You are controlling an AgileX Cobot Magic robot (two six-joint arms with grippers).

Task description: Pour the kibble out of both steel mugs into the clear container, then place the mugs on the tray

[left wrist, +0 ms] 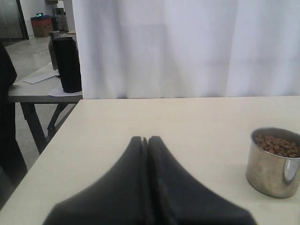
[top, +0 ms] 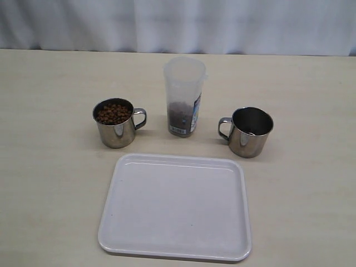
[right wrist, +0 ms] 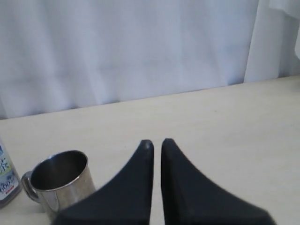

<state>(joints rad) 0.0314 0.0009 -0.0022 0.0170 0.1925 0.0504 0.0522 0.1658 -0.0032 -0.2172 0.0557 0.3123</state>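
Observation:
Two steel mugs stand on the table on either side of the clear container (top: 183,95). The left mug (top: 115,123) is full of kibble (top: 113,113); the right mug (top: 250,132) looks empty. Some kibble lies in the bottom of the container. The white tray (top: 177,207) lies in front of them with nothing on it. Neither gripper shows in the exterior view. My left gripper (left wrist: 145,138) is shut and holds nothing, with the full mug (left wrist: 274,161) off to one side. My right gripper (right wrist: 156,141) holds nothing, only a thin slit between its fingers, beside the empty mug (right wrist: 61,180).
A white curtain (top: 178,22) hangs behind the table's far edge. Past the table's side edge in the left wrist view stands a second table with a black cylinder (left wrist: 66,63). The container's label (right wrist: 4,180) shows at the border of the right wrist view.

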